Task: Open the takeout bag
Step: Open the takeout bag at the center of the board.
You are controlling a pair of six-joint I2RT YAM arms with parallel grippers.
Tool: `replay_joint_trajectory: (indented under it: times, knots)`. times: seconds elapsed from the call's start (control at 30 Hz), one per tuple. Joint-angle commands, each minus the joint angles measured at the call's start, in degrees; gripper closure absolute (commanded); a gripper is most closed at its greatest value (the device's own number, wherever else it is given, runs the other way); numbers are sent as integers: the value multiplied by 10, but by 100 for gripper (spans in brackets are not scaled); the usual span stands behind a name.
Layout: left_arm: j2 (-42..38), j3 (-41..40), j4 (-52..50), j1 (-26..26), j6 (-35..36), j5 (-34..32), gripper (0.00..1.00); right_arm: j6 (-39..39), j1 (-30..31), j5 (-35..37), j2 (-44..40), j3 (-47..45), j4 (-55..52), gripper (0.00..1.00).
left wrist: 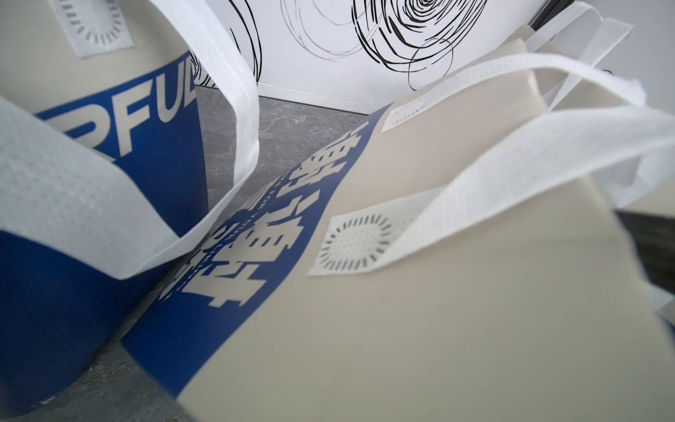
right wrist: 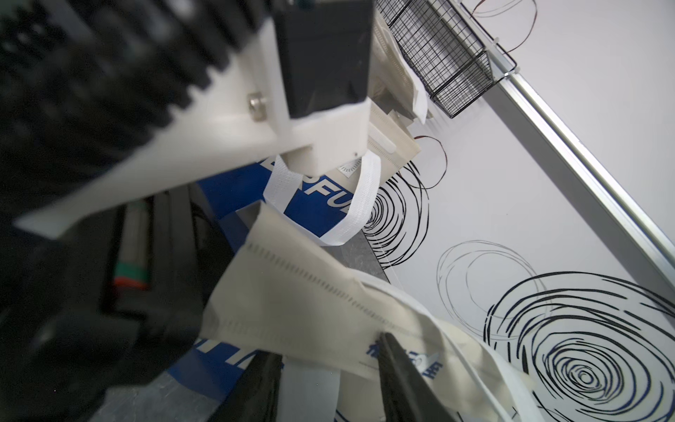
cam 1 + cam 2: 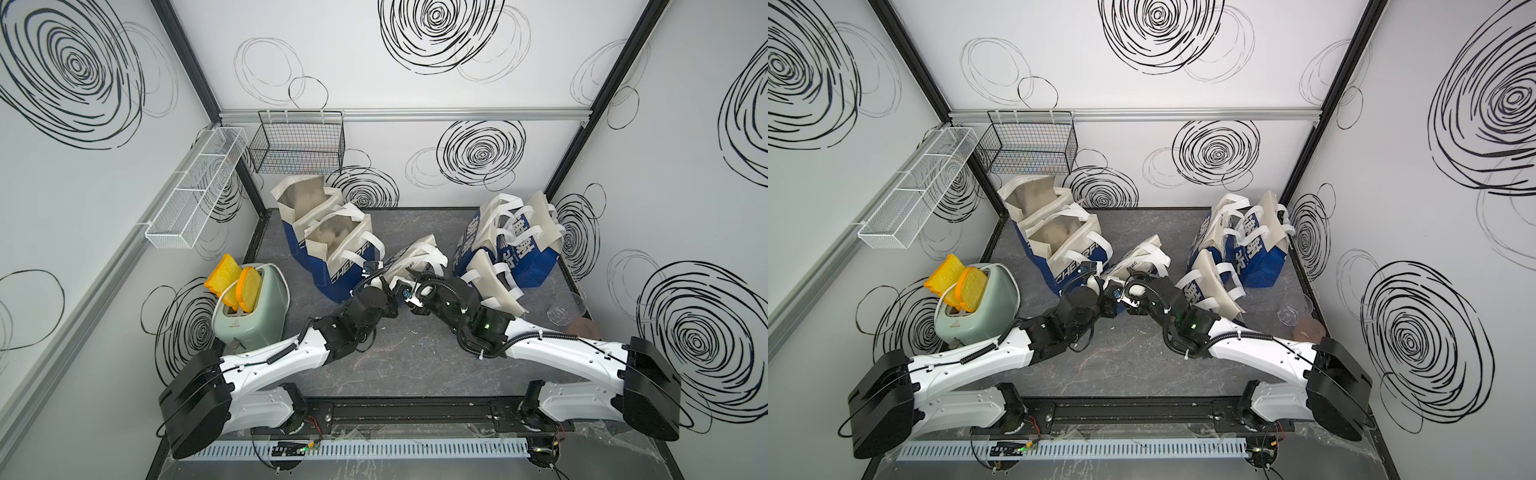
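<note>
The takeout bag point(image 3: 419, 254) point(image 3: 1141, 257), flat-folded, beige above and blue below with white handles, leans at mid-table between the two arms. My left gripper point(image 3: 397, 286) point(image 3: 1109, 291) is shut on its near beige edge. Its jaws are out of frame in the left wrist view, where the bag's panel point(image 1: 401, 329) fills the foreground. My right gripper point(image 2: 327, 347) point(image 3: 415, 291) is open. Its dark fingers point(image 2: 398, 376) straddle the bag's stitched rim point(image 2: 292, 303) and a white handle strap, just beside the left gripper.
Two opened bags point(image 3: 328, 232) stand at the back left. A pile of folded bags point(image 3: 507, 245) leans at the right. A green toaster with toast point(image 3: 253, 309) sits at the left and a clear glass point(image 3: 567, 311) at the right. Wire baskets point(image 3: 299, 141) hang on the walls.
</note>
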Motion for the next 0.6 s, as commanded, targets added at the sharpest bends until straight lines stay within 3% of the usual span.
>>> replay_joint_trajectory:
  times: [0.0, 0.57]
  knots:
    - [14, 8, -36, 4, 8, 12, 100, -14, 3, 30, 16, -6, 61, 55]
    - [12, 18, -50, 4, 10, 21, 100, -48, 7, 92, 95, 4, 191, 57]
